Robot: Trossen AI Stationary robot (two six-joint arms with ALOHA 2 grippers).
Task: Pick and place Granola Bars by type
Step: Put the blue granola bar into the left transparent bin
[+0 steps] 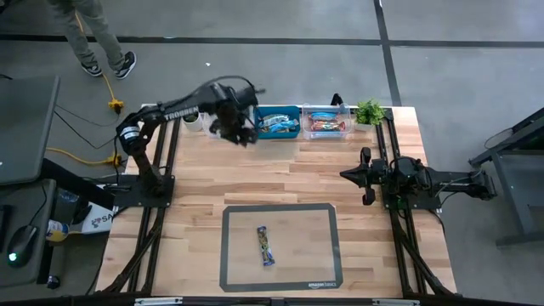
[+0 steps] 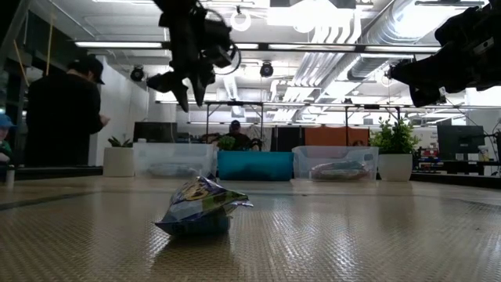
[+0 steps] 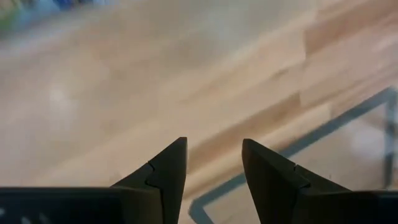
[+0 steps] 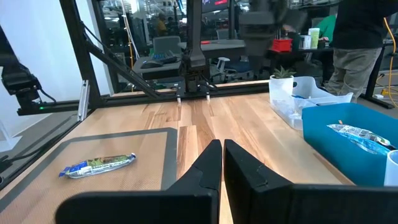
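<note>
Lying on mat, bar [image 1: 266, 246], left claw [image 1: 242, 133] far off

Overhead, table-level and 2 wrist views, sharing the mat [image 1: 280, 211].

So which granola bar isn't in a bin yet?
The blue-wrapped granola bar lying alone on the grey mat. The other bars sit in the blue bin and the two clear bins at the table's far edge.

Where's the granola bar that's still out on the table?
In the high view, the granola bar lies alone inside the grey-bordered mat at the table's near edge, far from all three bins.
</note>
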